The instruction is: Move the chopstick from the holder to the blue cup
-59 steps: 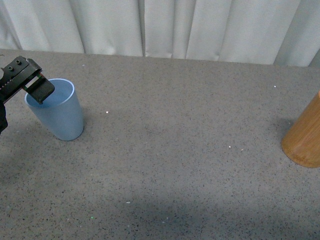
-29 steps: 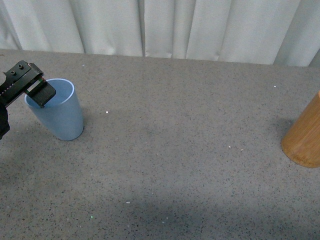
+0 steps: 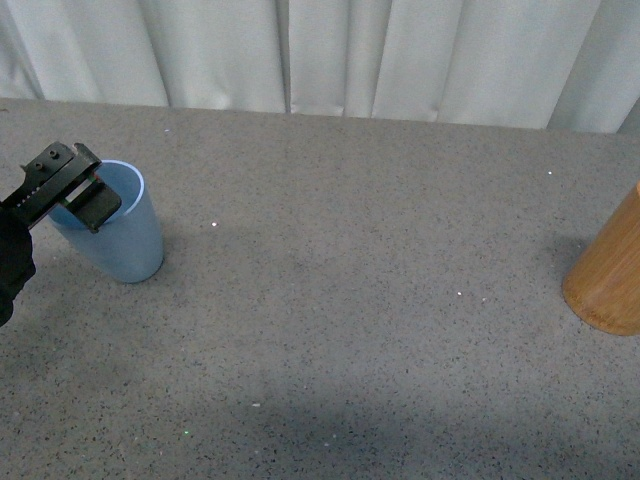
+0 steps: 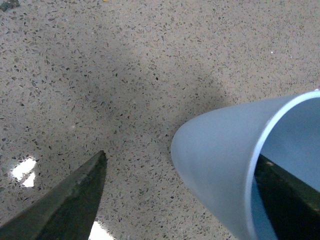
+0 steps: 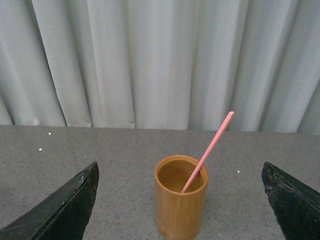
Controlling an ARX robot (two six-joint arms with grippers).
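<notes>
The blue cup (image 3: 118, 238) stands at the far left of the table, leaning left. My left gripper (image 3: 85, 200) is open and straddles its rim. In the left wrist view one finger (image 4: 290, 200) is inside the blue cup (image 4: 220, 160), the other finger (image 4: 65, 205) is outside over the table, and the cup wall sits between them at the left gripper (image 4: 181, 157). The orange-brown holder (image 3: 610, 275) stands at the right edge. In the right wrist view one pink chopstick (image 5: 210, 147) leans in the holder (image 5: 180, 210), and my right gripper (image 5: 180, 167) is open, wide of it and short of it.
White curtains (image 3: 320, 55) hang along the table's far edge. The grey speckled tabletop (image 3: 350, 300) runs between cup and holder. The holder is cut off by the right edge of the front view.
The left gripper has turned and dipped a little at the cup's rim, and more of the arm shows at the left edge. The cup's rim has shifted slightly left.
</notes>
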